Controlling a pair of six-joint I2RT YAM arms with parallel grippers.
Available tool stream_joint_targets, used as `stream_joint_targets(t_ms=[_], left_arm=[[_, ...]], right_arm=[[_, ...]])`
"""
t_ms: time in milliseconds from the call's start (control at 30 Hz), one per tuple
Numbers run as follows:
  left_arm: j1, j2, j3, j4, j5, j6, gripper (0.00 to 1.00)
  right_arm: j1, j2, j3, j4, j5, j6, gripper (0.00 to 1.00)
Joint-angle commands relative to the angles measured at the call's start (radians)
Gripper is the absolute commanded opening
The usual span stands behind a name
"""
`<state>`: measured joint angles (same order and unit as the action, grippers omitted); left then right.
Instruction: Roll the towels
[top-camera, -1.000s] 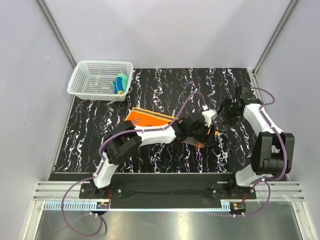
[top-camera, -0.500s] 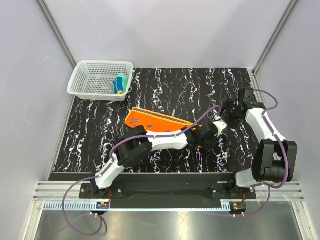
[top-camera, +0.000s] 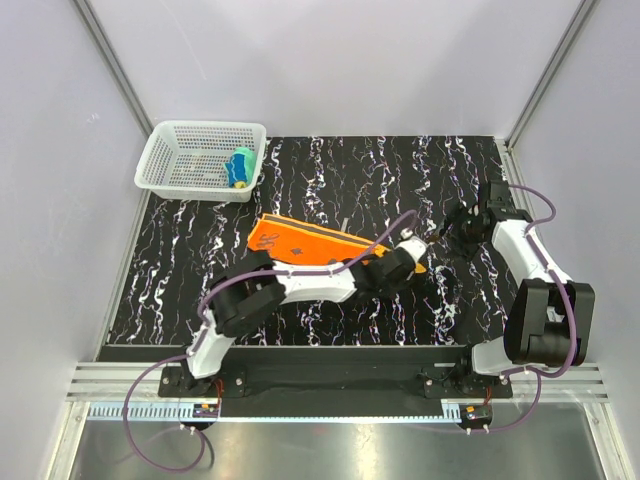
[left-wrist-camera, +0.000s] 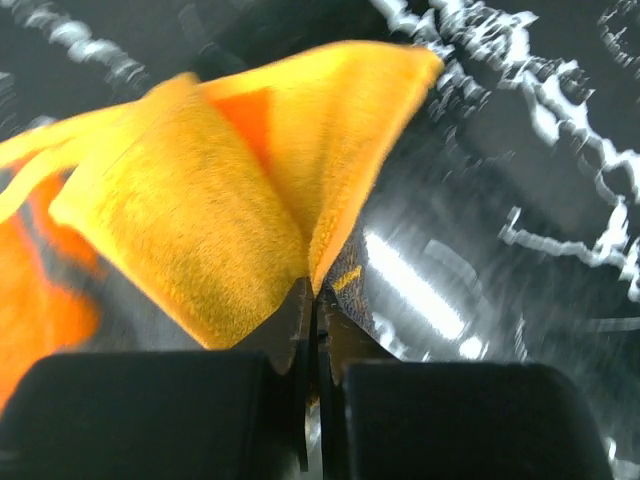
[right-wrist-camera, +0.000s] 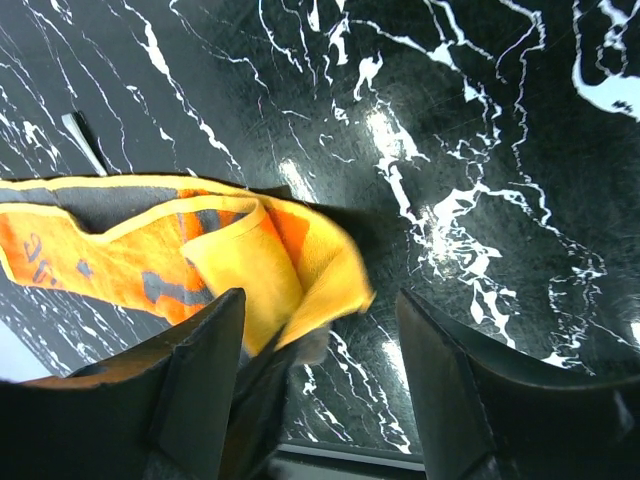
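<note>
Left gripper (left-wrist-camera: 310, 305) clamped on a raised folded corner of the orange towel (left-wrist-camera: 190, 230), right gripper (right-wrist-camera: 320, 300) with jaws standing apart, that fold just beyond it.

I see the orange towel (top-camera: 300, 238) lying stretched out on a slant across the middle of the black marbled table (top-camera: 330, 170), bright orange with grey marks and a yellower, fuzzy underside. Its right end is lifted and folded over on itself, the fold pinched in the left gripper (left-wrist-camera: 312, 300). The other towel (top-camera: 239, 168), yellow and teal-blue, sits bundled small inside the white mesh basket (top-camera: 165, 135) at the far left corner, well apart from the orange one.
</note>
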<state>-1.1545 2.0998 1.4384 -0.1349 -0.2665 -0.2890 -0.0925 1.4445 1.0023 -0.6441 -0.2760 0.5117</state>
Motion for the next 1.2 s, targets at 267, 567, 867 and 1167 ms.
stream_joint_targets(t_ms=[267,567,867,1167], left_arm=[[0.093,-0.288,-0.27,0.299,0.059,-0.203,0.0],[0.13,-0.268,-0.271,0.265,0.113,-0.409,0.0],[0.196,-0.245,-0.443,0.36,0.171,-0.621,0.0],[0.231,-0.176,-0.414,0.333,0.245,-0.612,0.0]], right_arm=[[-0.004,-0.021,-0.031,0.06,-0.048,0.025,0.68],[-0.004,0.001,-0.048,0.066,-0.061,0.022,0.69],[0.007,0.014,-0.289,0.424,-0.397,0.184,0.7],[0.118,0.094,-0.361,0.629,-0.414,0.254,0.7]])
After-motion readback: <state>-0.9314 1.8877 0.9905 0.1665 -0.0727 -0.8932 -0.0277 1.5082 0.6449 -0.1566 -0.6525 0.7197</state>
